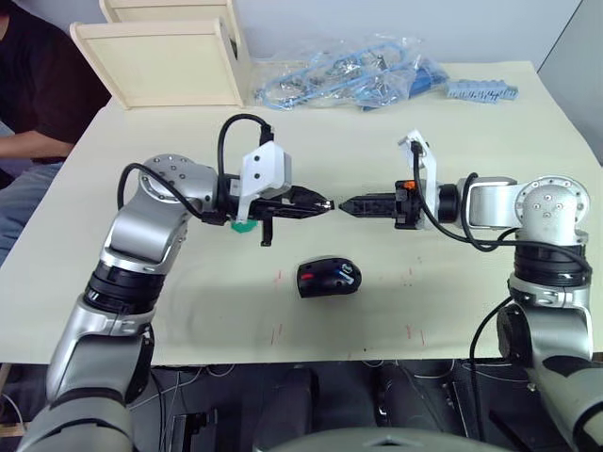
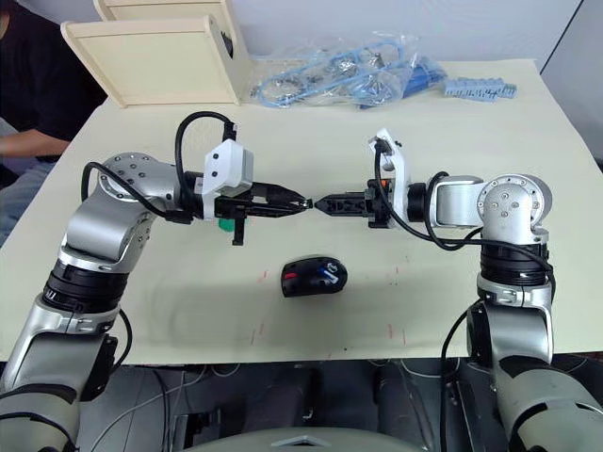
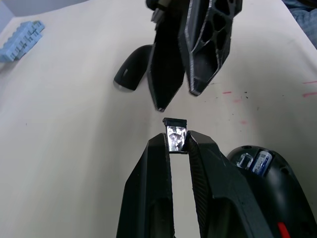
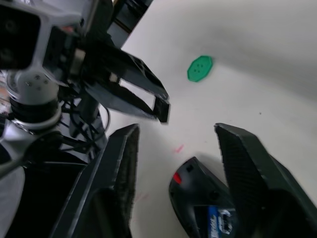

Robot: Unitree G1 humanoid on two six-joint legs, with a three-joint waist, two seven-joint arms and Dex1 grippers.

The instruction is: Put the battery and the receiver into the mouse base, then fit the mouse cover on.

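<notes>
Black receiver (image 3: 175, 135) aloft; battery (image 3: 261, 161) inside mouse base (image 1: 328, 277); cover (image 3: 132, 74) apart.

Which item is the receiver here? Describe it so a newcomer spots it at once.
Start at the cream table, then find the two claws meeting tip to tip above the mouse base. The receiver is the tiny black dongle with a silvery plug, pinched in the left claw. It is far smaller than the battery, which already sits in the base.

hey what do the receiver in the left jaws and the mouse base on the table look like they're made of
The receiver: likely a shiny metal plug, since it mirrors the light, with a small black plastic-looking cap. The mouse base: seemingly black moulded plastic, fairly glossy, with a highlight on its rounded shell.
</notes>
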